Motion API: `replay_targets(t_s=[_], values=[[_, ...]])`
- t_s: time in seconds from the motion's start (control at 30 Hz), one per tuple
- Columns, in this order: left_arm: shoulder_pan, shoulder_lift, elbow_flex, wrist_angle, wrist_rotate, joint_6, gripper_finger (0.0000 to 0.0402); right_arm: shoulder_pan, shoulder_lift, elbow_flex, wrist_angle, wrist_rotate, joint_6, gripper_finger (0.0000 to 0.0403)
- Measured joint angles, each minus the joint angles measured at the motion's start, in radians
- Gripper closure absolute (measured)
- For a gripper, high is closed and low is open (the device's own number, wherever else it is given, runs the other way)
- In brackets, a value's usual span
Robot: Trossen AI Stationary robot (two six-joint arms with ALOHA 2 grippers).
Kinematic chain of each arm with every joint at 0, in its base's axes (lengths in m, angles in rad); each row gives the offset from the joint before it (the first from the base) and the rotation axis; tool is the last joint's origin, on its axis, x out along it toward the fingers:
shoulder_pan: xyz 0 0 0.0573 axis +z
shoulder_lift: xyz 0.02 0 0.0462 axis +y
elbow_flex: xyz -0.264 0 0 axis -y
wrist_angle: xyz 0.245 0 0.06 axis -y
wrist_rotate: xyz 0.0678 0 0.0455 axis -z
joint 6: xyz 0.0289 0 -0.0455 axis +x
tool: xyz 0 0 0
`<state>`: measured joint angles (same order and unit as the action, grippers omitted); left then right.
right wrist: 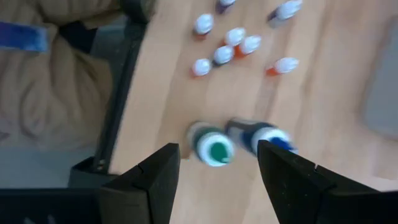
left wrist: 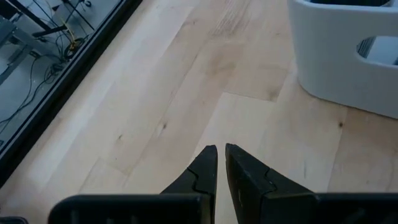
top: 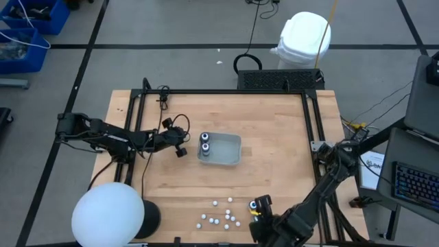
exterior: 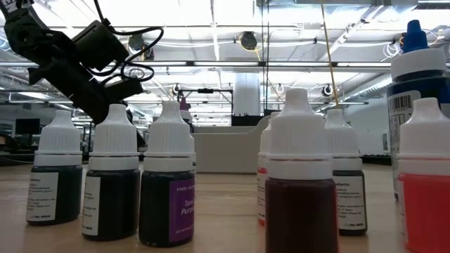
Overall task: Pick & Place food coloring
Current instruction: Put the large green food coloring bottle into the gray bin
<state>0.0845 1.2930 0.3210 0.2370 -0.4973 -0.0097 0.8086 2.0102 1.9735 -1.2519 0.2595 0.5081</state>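
Two food coloring bottles (top: 204, 141) stand upright in the left end of a grey tray (top: 230, 152) at the table's middle. Two more stand on the wood near the near edge: a green-capped one (right wrist: 214, 150) and a blue-capped one (right wrist: 268, 137). My right gripper (right wrist: 217, 148) is open and hovers above these two, with the green-capped bottle below the gap between its fingers. In the high view my right gripper (top: 260, 206) is at the near right. My left gripper (top: 182, 150) is shut and empty, just left of the tray (left wrist: 336, 62), above bare wood.
A cluster of several small white-capped dropper bottles (top: 219, 216) stands just left of my right gripper, also close in the low view (exterior: 169, 183). A black frame (top: 312, 123) borders the table. A white lamp dome (top: 108, 214) overhangs the near left corner.
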Motion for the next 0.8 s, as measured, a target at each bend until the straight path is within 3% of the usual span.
replay_targets(t_s=[0.8], values=[[0.0, 0.0, 0.0, -0.001, 0.001, 0.001, 0.036, -0.07, 0.0, -0.193, 0.133, -0.107, -0.037, 0.019]])
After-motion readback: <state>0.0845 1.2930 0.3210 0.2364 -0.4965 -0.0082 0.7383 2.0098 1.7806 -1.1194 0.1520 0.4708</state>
